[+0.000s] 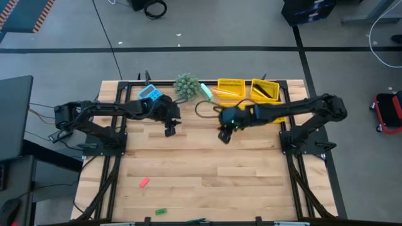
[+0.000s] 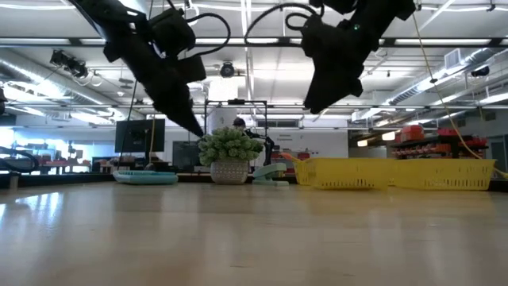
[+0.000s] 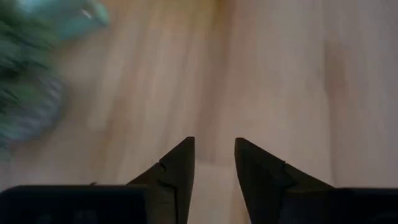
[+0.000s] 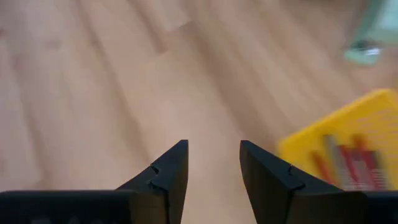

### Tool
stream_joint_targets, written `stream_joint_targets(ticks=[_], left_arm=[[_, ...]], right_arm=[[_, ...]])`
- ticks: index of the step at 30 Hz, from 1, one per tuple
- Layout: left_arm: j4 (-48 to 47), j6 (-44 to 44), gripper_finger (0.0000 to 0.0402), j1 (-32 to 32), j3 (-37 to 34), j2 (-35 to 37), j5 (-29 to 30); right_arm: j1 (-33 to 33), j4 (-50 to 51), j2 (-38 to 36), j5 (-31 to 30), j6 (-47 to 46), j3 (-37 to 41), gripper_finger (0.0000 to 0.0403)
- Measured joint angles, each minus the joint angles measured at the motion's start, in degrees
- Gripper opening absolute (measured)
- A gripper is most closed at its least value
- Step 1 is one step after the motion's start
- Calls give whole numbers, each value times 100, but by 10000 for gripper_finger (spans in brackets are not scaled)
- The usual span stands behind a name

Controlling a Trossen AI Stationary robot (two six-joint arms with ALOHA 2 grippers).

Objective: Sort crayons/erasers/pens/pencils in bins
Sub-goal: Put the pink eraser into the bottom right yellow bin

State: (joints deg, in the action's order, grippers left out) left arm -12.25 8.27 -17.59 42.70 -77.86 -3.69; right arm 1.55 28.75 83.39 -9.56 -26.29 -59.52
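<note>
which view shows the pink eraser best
The high view: the pink eraser lies alone on bare wood near the table's front edge. The low view and both wrist views don't show it.

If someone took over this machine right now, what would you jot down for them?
Left gripper: open, empty, raised over the table's middle.
Right gripper: open, empty, raised near the yellow bins.
In place: two bins at the far edge already hold sticks; red ones show in the right wrist view.
Left: the pink eraser and green eraser lie loose near the front edge. Other bins are hidden by the arm.
</note>
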Motion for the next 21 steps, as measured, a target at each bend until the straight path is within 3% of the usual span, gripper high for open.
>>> stream_joint_targets(ticks=[4,10,18,21], left_arm=[[-799,-17,129,219,2,51,-12],[-2247,-728,126,567,2,48,0],[-3639,-2325,133,1382,2,46,-14],[-3969,-3094,131,1734,56,41,-380]], right_arm=[[-599,-1046,155,-528,-170,6,150],[-1125,-2791,663,-848,898,1,149],[-1110,-3097,1224,-874,1773,3,149],[-1100,-3119,1322,-874,1983,1,149]])
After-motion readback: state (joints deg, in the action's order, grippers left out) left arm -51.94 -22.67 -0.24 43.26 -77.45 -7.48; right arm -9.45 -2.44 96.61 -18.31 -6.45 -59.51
